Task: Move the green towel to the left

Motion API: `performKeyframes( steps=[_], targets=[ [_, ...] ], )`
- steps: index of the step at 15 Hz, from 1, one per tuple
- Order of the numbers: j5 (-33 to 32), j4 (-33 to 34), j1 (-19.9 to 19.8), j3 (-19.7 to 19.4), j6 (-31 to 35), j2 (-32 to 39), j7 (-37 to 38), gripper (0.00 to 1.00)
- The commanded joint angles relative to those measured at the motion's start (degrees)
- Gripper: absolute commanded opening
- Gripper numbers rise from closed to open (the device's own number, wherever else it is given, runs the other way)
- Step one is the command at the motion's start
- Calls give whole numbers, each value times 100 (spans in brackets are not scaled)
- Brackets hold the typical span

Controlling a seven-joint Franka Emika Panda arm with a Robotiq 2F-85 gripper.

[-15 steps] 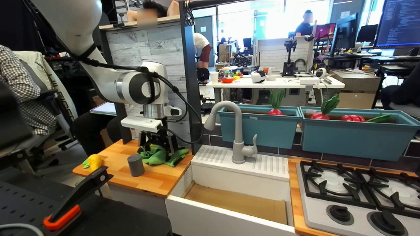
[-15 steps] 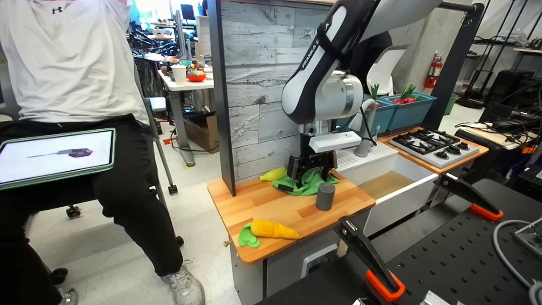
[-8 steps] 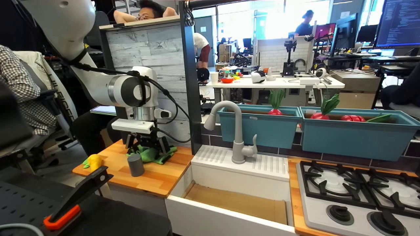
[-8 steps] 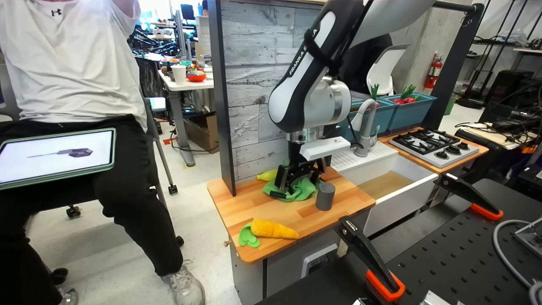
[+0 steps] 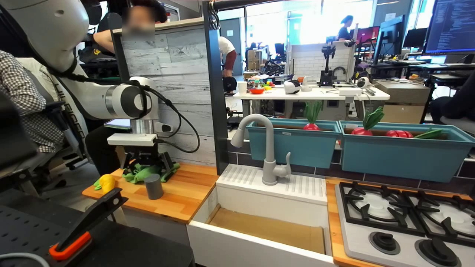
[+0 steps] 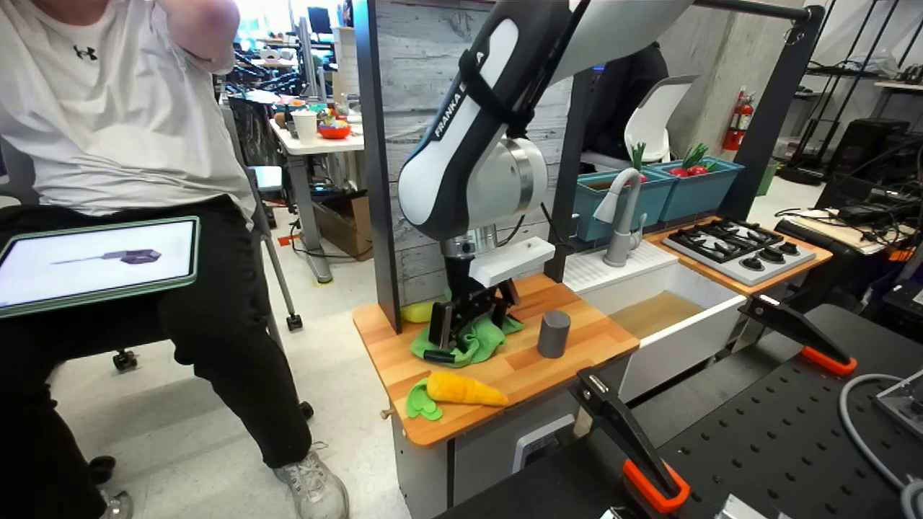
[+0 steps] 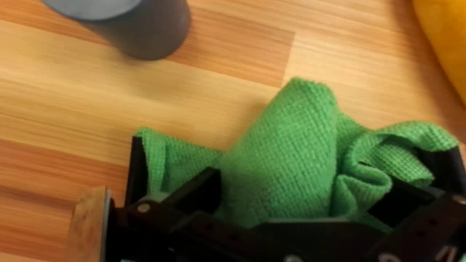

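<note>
The green towel (image 5: 139, 173) lies bunched on the wooden counter under my gripper (image 5: 146, 172). It shows in both exterior views; in an exterior view the towel (image 6: 486, 337) spreads around the fingers of the gripper (image 6: 470, 334). In the wrist view, towel folds (image 7: 287, 156) fill the space between the wide-apart fingers of my gripper (image 7: 296, 145), with cloth against both fingers (image 7: 136, 171). The gripper is open, pointing down at counter height. The towel's underside and the part beneath the palm are hidden.
A grey cylinder (image 6: 554, 335) stands on the counter beside the towel. An orange plush carrot (image 6: 465, 389) lies near the front edge. A yellow-green item (image 6: 417, 312) lies behind the gripper by the wood wall (image 5: 170, 92). The sink (image 5: 259, 243) adjoins the counter.
My gripper and the towel have slid together along the counter, away from the sink, leftward in both exterior views. The fingers stay apart. The cylinder and carrot have not moved.
</note>
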Motion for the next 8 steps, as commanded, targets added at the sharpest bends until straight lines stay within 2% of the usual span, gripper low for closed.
performKeyframes(
  steps=[1, 8],
  targets=[
    [-210, 758, 148, 117, -349, 354, -250, 100],
    [-193, 840, 155, 159, -529, 315, -357, 100]
  ],
)
